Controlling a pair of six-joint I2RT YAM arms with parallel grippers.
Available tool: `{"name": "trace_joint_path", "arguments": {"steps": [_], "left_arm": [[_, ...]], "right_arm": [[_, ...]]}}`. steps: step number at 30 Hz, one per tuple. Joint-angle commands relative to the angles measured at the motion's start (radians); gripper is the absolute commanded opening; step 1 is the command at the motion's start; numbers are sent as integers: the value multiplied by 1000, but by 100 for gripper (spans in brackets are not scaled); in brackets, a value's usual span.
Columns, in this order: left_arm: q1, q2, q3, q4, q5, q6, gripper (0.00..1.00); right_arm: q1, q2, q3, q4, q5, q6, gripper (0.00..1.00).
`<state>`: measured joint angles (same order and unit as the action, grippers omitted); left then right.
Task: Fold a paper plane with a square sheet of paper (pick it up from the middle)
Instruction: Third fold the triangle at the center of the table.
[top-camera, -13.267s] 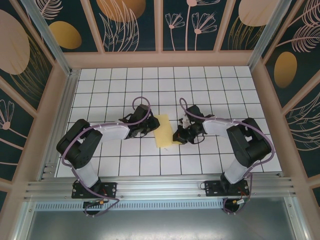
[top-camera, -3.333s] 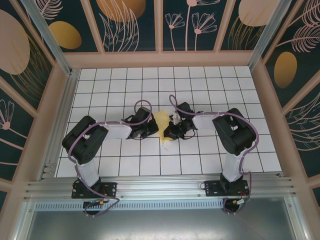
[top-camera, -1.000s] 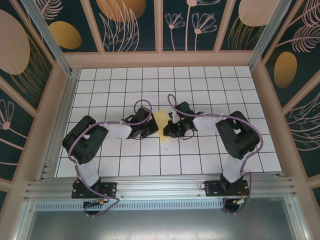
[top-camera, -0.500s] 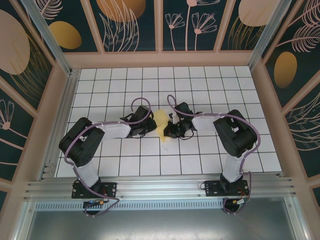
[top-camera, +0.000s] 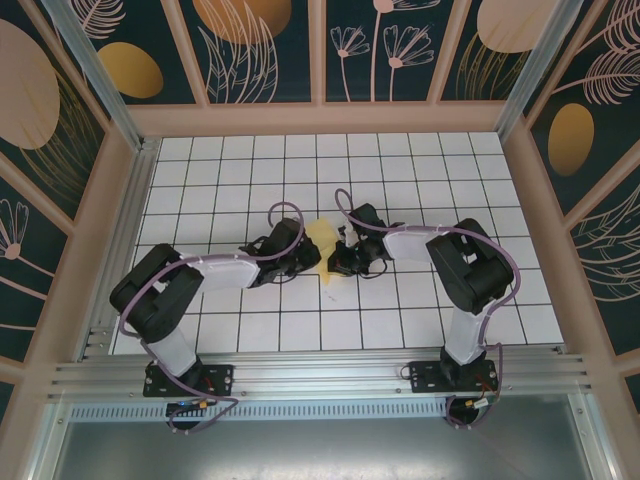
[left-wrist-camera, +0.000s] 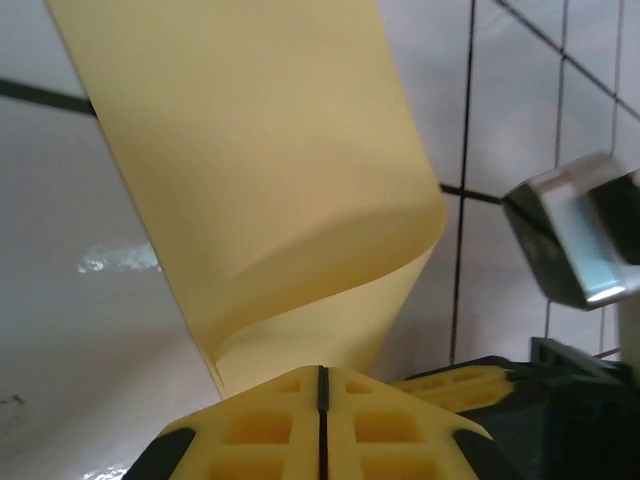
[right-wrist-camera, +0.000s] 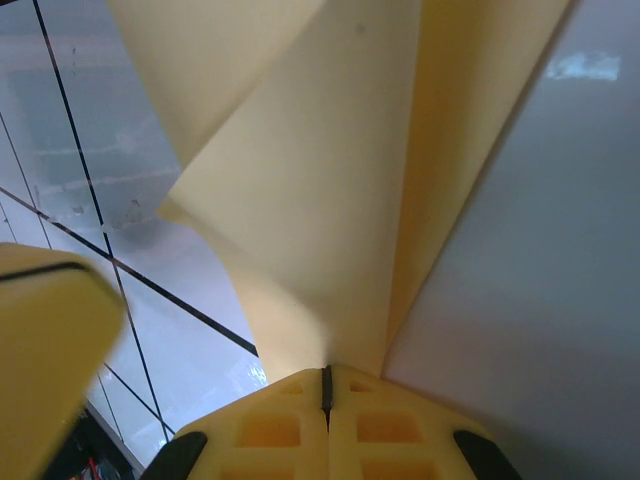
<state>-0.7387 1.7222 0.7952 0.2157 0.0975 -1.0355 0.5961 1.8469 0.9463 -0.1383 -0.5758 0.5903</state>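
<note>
The pale-yellow sheet of paper, partly folded and curled, stands up between the two grippers at the middle of the tiled floor. My left gripper is nearly shut at its left side; in the left wrist view the jaws are in front of the curled paper. My right gripper is shut on its right side; in the right wrist view the closed jaws pinch the folded layers. The left gripper's yellow finger shows at the lower left of that view.
White tiled floor with black grid lines surrounds the arms. Wooden frame walls with dark floral panels enclose it. An aluminium rail runs along the near edge by the arm bases.
The left gripper has hardly moved. The left jaws have narrowed and are nearly shut by the paper. The right arm moved left and slightly down.
</note>
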Motion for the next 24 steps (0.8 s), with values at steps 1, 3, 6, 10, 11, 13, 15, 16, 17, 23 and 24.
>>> {"name": "trace_joint_path", "arguments": {"steps": [1,3,6,10,11,13,15,16,17,23,24], "left_arm": [[-3,52,23,3,-7,-31,7],[-4,71,31,-9,-11,-32,6],[-3,96,34,-19,-13,-35,5],[-3,110,42,-64,-29,-28,4],[-2,110,42,-75,-34,-26,4],[-3,111,44,-95,-39,-16,3],[-2,114,50,-111,-43,-6,3],[-3,114,49,-117,-44,-3,3],[-3,117,54,-123,-45,1,2],[-4,128,74,-145,-50,7,2],[-3,129,77,-150,-54,6,2]], "right_arm": [[-4,45,-3,-55,48,19,2],[-5,42,-3,-54,42,19,2],[-9,32,-3,-41,24,23,2],[-26,-20,-3,15,-31,47,2],[-33,-39,1,31,-40,53,2],[-42,-65,18,33,-31,54,2],[-43,-68,42,19,-7,45,2],[-43,-62,51,10,4,40,2],[-43,-52,63,0,15,35,2],[-42,6,84,-7,10,23,2],[-43,12,84,-10,10,22,2]]}}
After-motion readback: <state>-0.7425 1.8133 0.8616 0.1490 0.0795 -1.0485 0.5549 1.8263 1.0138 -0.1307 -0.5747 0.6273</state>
